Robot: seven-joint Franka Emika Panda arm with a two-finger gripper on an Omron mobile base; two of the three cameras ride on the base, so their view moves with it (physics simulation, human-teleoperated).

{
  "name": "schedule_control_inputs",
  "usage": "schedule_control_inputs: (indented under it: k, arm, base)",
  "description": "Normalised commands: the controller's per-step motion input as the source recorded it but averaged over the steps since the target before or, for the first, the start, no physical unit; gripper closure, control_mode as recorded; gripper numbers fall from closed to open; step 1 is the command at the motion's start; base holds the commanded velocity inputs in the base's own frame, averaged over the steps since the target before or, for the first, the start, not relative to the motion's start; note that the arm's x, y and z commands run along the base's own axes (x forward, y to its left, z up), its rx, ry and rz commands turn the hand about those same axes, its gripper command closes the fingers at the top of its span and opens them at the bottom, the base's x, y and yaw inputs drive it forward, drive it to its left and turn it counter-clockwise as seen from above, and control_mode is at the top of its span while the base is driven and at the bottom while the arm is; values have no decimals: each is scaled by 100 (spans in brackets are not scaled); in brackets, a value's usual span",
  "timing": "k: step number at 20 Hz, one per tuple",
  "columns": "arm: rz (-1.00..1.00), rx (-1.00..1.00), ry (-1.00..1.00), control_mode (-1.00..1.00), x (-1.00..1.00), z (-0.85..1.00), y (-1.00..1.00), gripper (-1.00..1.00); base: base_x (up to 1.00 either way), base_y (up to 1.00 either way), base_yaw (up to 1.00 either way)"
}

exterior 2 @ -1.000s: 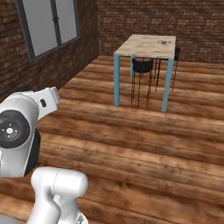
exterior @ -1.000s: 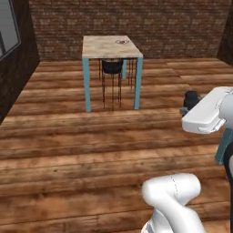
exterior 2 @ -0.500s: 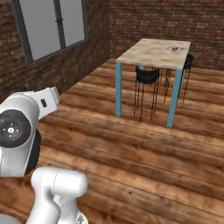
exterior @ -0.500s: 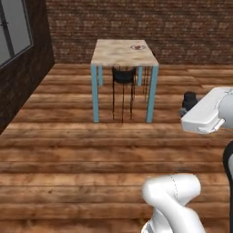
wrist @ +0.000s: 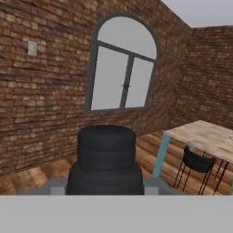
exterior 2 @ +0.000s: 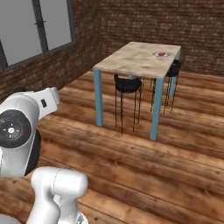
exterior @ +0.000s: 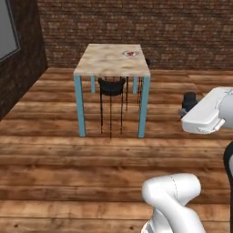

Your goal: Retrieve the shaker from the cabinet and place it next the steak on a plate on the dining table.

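Your end effector [wrist: 105, 191] is pinched shut on the shaker [wrist: 106, 160], which fills the lower middle of the hand view. The shaker looks like a dark, near-black cylinder built of stacked ridged bands, with a narrower upper section sitting on a broader lower one. In the left base view you can see it as a small dark shape [exterior: 189, 101] poking out just beyond the white hand at the right edge.

Well ahead of your end effector stands the dining table [exterior: 104, 61], a rectangular surface of beige marbled stone on teal-blue legs, set on a wooden plank floor [exterior: 54, 173]. Near the far right corner of that surface lies the plate [exterior: 131, 53], round and pale, with the steak [exterior: 130, 53] showing as a small red patch on it; finer detail is too small to tell. The same plate [exterior 2: 159, 54] appears in the right base view. Black stools [exterior 2: 127, 85] are tucked under the surface. Off to the side of your end effector, an arched window [wrist: 123, 73] is set in a brick wall [wrist: 45, 91].
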Motion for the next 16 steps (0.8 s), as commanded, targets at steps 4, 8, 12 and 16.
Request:
schedule_control_inputs:
  k: [4, 8, 12, 16]
  arm:
    - [0, 0, 0, 100, 0, 0, 0, 100]
    - [0, 0, 0, 100, 0, 0, 0, 100]
    - [0, 0, 0, 100, 0, 0, 0, 100]
    - [0, 0, 0, 100, 0, 0, 0, 100]
  base:
    - [94, -95, 0]
    - [92, -87, -12]
    - [78, -91, -25]
    - [89, -63, -38]
